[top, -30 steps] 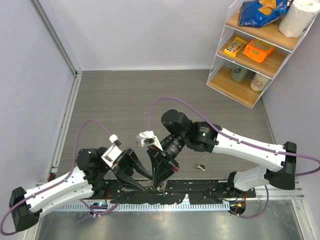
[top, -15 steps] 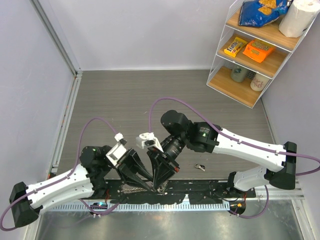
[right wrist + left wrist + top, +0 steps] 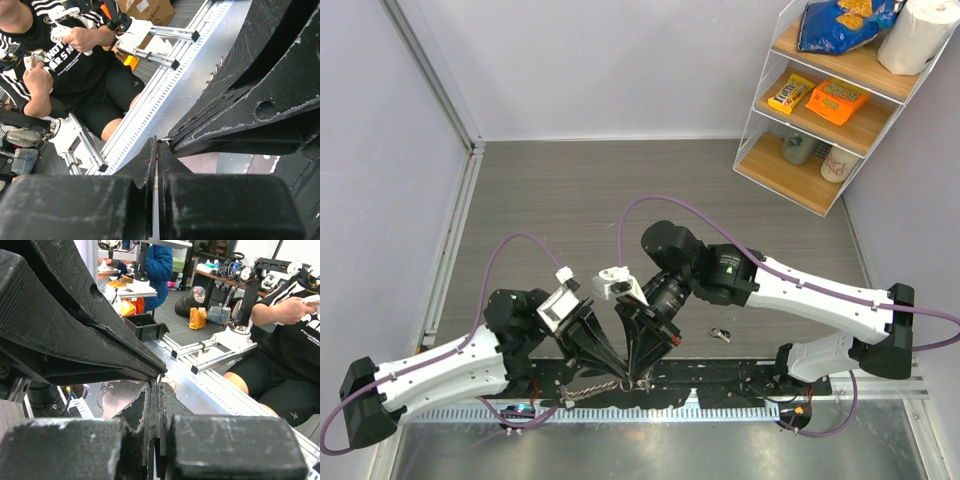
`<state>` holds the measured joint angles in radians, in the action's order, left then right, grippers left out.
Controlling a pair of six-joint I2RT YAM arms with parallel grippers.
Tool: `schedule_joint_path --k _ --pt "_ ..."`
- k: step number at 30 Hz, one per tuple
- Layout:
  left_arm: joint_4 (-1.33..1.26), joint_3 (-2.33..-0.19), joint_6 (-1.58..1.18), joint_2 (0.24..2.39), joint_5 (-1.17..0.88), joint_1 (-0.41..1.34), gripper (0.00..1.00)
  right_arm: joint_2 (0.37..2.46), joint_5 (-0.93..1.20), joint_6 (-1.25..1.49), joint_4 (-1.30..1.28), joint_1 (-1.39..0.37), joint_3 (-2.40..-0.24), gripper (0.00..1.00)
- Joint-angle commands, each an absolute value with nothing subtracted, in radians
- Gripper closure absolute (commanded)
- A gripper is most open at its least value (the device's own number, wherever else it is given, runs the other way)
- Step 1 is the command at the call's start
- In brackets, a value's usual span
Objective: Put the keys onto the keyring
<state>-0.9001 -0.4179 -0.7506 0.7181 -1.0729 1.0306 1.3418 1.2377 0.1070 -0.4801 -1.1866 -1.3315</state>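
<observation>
Brings the left gripper [image 3: 619, 377] rightward since a second ago, tip-to-tip with the right gripper [image 3: 638, 378] at the near edge, both pinched shut, keyring [image 3: 582, 388] trailing left from the left pinch, one key [image 3: 720, 334] lying unthreaded to the right.

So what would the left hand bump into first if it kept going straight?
Probably the right hand. Its fingertips sit right in front of the left hand, and the two seem to be touching.

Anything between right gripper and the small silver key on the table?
Nothing: bare grey tabletop separates right gripper from small silver key, top external view.
</observation>
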Motion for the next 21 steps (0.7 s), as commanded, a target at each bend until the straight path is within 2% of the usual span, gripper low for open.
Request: schedule_joint_path --k 1,7,9,14,15,17,19,21 --pt "-0.914 -0.459 -0.727 0.723 -1.081 1.048 1.00 1.309 1.203 0.078 -0.423 -1.184 -1.379 0.95" --pt "-0.789 -0.483 -0.655 0.698 -1.032 1.049 1.00 1.272 1.100 0.058 -0.457 -1.184 -1.362 0.95" --pt "-0.715 -0.495 -0.614 0.680 -1.000 1.052 1.00 1.253 1.054 0.058 -0.468 -1.184 -1.348 0.91" --pt "-0.505 -0.531 -0.500 0.635 -0.895 1.055 1.00 1.181 0.947 0.055 -0.486 -1.184 -1.304 0.69" --pt "-0.473 -0.537 -0.488 0.631 -0.876 1.057 1.00 1.161 0.928 0.058 -0.488 -1.184 -1.301 0.61" --pt "-0.419 -0.554 -0.460 0.624 -0.841 1.057 1.00 1.128 0.868 0.069 -0.497 -1.184 -1.293 0.52" --pt "-0.373 -0.566 -0.437 0.623 -0.812 1.057 1.00 1.089 0.787 0.080 -0.506 -1.184 -1.289 0.45" --pt "-0.327 -0.581 -0.416 0.621 -0.775 1.055 1.00 1.055 0.680 0.109 -0.517 -1.186 -1.289 0.44"
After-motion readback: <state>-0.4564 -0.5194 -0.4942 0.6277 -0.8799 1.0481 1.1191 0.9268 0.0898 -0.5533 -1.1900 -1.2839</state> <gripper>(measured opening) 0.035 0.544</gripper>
